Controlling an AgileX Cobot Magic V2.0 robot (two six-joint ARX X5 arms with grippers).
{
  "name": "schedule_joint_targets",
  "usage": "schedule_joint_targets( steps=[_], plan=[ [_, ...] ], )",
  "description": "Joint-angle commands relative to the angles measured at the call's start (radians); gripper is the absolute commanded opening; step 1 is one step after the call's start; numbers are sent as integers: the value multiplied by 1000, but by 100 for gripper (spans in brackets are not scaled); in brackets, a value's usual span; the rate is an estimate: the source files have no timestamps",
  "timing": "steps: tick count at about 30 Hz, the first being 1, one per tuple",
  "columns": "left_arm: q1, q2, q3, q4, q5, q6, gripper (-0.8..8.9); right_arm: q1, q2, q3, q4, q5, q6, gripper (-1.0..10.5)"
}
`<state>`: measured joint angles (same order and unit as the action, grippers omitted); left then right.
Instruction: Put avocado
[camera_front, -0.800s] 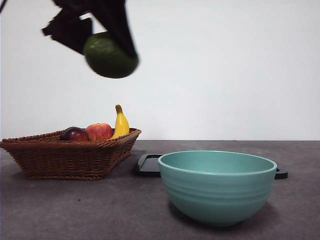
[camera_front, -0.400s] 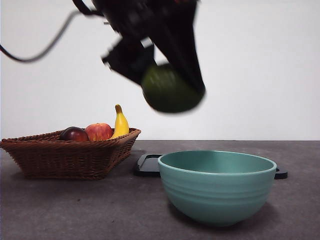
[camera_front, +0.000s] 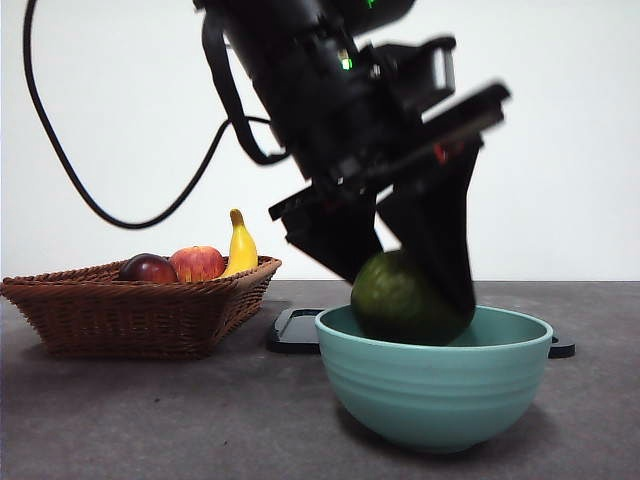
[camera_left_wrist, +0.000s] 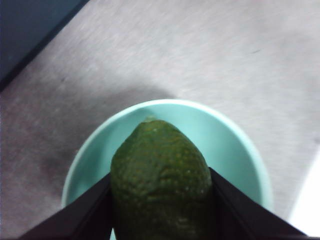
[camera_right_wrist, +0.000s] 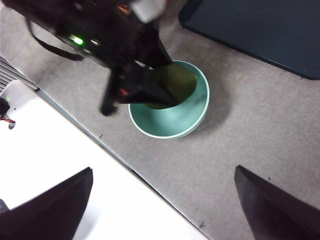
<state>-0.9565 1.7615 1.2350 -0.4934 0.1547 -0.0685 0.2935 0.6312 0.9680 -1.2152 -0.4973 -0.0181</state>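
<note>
Over the teal bowl (camera_front: 435, 375), left gripper (camera_left_wrist: 160, 200) clamped on the avocado (camera_front: 405, 300), one black jaw pressed to each flank of the fruit. Avocado sits low in the bowl's mouth, its underside already below the rim; whether it touches the bowl floor cannot be told. The wrist view puts it roughly centred over the bowl's interior. Right gripper (camera_right_wrist: 162, 210) waits high and well off, jaws spread wide, holding nothing, looking down on the bowl from above.

Beyond the bowl: a flat black tray (camera_front: 295, 330) just behind it, then a wicker basket (camera_front: 130, 310) apart to one side, carrying a dark red-purple fruit (camera_front: 150, 268), an apple (camera_front: 198, 263) and a banana (camera_front: 241, 247).

Risk, as judged: if the jaws part while the fruit hangs clear of the floor, it may drop, roll and knock the wall. A jaw could also catch the rim on the way out and shift the bowl.

Against half a second ago: avocado was then above and short of the bowl, in open air. Now it is down inside the rim.
</note>
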Motion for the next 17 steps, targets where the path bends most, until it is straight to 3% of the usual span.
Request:
schedule_joint_targets(
  steps=[1,7,12,17],
  plan=[
    [-14,37,17,16,-7,15,176,5,8,19,10,1,7,454],
    [-21,71,17,23,-8,32,187,5,8,19,10,1,7,454],
    [-33,91,17,21,-8,32,285,5,8,19,10,1,7,454],
    [-40,91,17,21,-8,29,319,4,8,19,10,1,7,454]
  ],
)
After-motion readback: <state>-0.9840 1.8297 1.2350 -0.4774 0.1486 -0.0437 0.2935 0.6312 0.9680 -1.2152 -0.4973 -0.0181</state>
